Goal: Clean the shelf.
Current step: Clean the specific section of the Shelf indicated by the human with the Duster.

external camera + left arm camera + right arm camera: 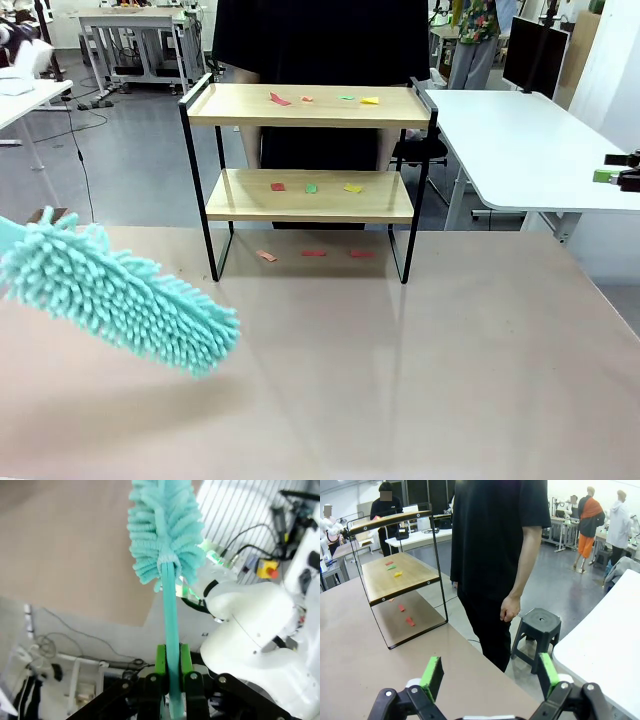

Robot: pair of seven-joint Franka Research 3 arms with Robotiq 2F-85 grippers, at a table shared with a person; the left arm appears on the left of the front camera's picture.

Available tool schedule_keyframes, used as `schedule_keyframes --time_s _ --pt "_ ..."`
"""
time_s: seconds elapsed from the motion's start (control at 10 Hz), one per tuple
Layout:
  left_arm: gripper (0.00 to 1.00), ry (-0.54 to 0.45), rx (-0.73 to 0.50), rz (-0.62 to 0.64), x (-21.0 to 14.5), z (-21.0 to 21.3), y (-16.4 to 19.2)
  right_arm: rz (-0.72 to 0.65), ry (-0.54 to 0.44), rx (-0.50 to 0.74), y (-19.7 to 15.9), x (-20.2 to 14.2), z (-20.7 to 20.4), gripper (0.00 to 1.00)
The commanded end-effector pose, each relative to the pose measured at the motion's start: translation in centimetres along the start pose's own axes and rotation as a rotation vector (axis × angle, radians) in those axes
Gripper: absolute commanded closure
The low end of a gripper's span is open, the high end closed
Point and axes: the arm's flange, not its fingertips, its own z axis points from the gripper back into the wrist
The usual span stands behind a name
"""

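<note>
The shelf stands at the far middle of the beige table, and the right wrist view shows the shelf from its side. Small coloured paper scraps lie on its top board, with more on the lower board and on the table beneath. My left gripper is shut on the handle of a turquoise fluffy duster. The duster head hovers tilted over the table's left side, well short of the shelf. My right gripper is open and holds nothing, and it sits at the far right edge.
A person in black stands right behind the shelf, one hand hanging down. A white desk lies to the right with a black stool beside it. The wide beige tabletop stretches in front of the shelf.
</note>
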Motion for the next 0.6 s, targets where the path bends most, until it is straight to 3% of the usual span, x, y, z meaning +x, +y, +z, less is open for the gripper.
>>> schedule_keyframes --time_s 0.0,0.2,0.5 --pt "0.87 0.018 -0.015 -0.061 0.3 -0.3 0.2 0.005 0.002 0.003 0.1 0.2 -0.1 0.0" --pt "0.87 -0.018 0.023 -0.096 1.1 -0.7 1.3 0.005 0.002 0.003 0.1 0.2 -0.1 0.0" --pt "0.87 0.02 -0.011 -0.048 1.2 -0.6 0.0 0.005 0.002 0.003 0.1 0.2 -0.1 0.0"
